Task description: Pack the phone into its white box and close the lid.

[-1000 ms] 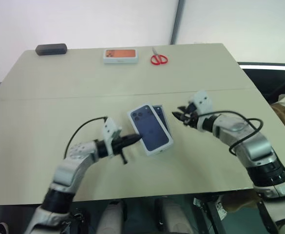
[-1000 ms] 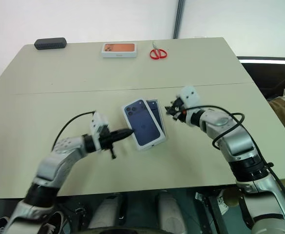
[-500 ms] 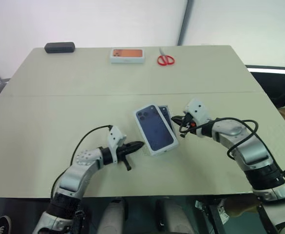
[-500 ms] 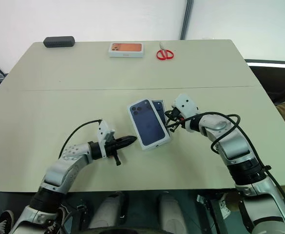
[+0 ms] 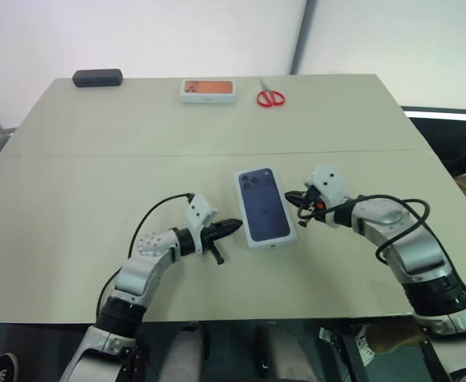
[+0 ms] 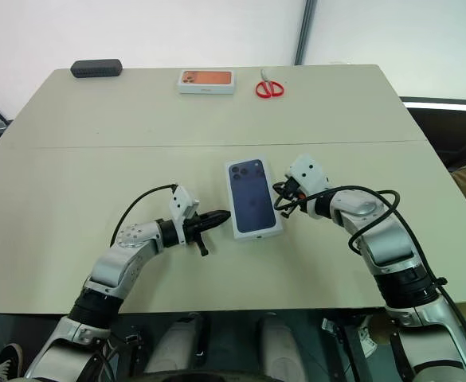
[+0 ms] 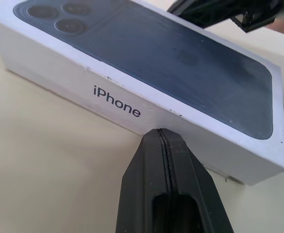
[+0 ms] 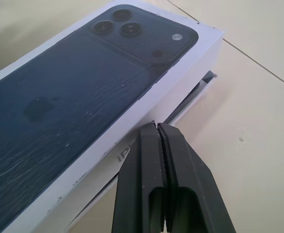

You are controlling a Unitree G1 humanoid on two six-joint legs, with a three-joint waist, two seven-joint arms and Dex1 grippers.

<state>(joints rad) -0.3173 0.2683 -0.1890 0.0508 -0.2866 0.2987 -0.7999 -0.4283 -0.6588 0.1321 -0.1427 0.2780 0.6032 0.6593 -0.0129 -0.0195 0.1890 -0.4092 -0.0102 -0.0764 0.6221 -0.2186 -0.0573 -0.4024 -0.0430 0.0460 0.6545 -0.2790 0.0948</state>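
Observation:
The lid [image 5: 264,207] lies flat near the table's middle; it is white with a dark navy phone printed on top. It covers the white box, whose edge [image 8: 201,91] peeks out under one corner. The phone is hidden under the lid. My left gripper [image 5: 234,227] is shut, and its tip rests against the lid's left long side [image 7: 117,104] by the printed lettering. My right gripper [image 5: 290,196] is also shut, with its tip against the lid's right long side. In the wrist views both pairs of fingers [image 7: 163,145] [image 8: 156,141] are pressed together with nothing between them.
At the table's far edge sit a white box with an orange top [image 5: 209,90], red scissors [image 5: 270,97] and a black case [image 5: 97,77]. A seam [image 5: 137,153] runs across the table top. The near table edge runs beneath my arms.
The lid has swung from askew to square over the box and now hides the dark strip that showed beside it. My left gripper followed it to the right. My right gripper stayed beside it.

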